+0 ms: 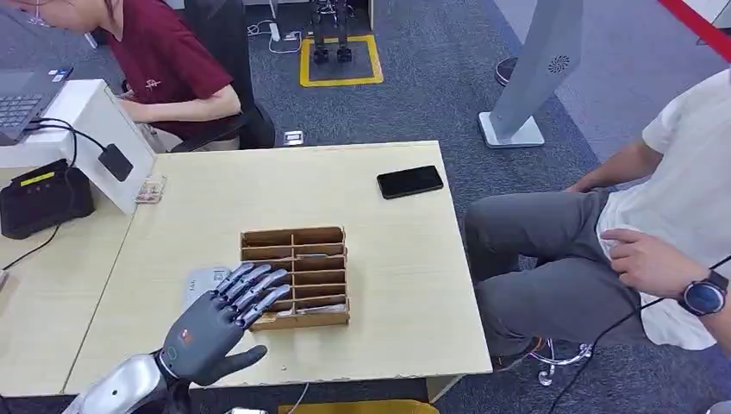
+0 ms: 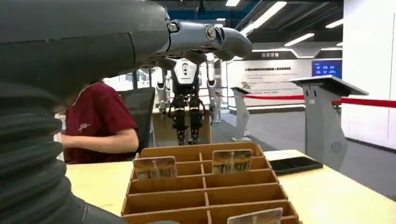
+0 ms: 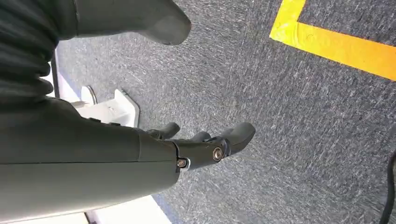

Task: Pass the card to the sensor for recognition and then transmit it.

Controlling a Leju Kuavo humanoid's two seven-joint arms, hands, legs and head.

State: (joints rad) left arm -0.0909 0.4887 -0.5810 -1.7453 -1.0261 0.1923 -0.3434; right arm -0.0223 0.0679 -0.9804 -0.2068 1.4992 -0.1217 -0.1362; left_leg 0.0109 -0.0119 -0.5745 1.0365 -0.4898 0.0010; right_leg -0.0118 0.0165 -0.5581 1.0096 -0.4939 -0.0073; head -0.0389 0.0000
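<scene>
I see a robotics lab or demonstration hall: grey carpet (image 1: 431, 78) with a yellow floor marking (image 1: 340, 60), a humanoid robot on a stand (image 2: 186, 100), a red barrier line (image 2: 299, 97), kiosk pedestals (image 2: 323, 116), ceiling strip lights (image 2: 275, 8).

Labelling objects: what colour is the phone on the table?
Black phone, clearest in the head view.

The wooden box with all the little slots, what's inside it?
The wooden box holds picture cards standing upright: two in back slots and one near the front. The left hand covers the box's near left part, so those slots stay hidden.
</scene>
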